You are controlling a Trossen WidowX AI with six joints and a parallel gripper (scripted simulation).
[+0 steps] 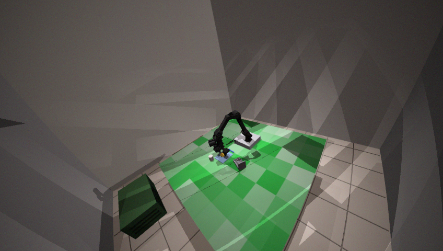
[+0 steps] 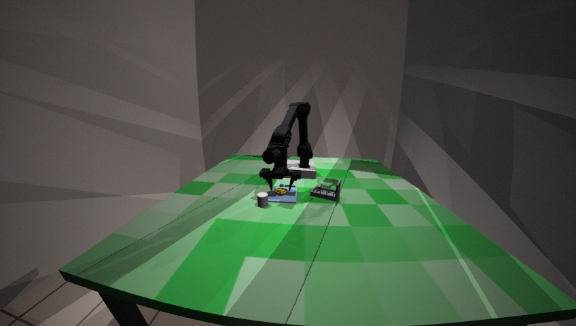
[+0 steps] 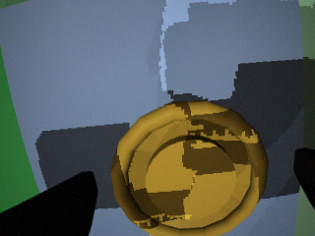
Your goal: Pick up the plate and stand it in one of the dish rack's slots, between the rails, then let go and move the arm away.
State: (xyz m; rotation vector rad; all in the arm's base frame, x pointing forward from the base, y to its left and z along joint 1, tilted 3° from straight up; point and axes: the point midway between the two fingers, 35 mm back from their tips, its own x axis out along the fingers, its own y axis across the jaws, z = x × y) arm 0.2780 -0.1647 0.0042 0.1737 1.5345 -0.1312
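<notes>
The yellow plate [image 1: 222, 154] [image 2: 280, 190] [image 3: 192, 172] lies flat on the blue mat. My gripper [image 2: 280, 189] [image 3: 196, 172] points down over the plate and is open, with one finger on each side of it and a gap to both in the wrist view. The exact height of the fingertips above the mat is hard to tell. The grey dish rack [image 1: 239, 164] [image 2: 324, 193] stands to the right of the mat in the exterior view, with short pegs and one raised end wall; it is out of the wrist view.
The blue mat [image 1: 222, 160] [image 2: 282, 199] [image 3: 74, 74] lies on the green checkered table. A pale cylinder [image 1: 211, 157] [image 2: 262, 200] stands close to the mat's left side. A small blue object [image 1: 231, 151] [image 2: 287, 185] lies behind the mat. The arm's white base [image 1: 253, 142] [image 2: 309, 173] is at the back.
</notes>
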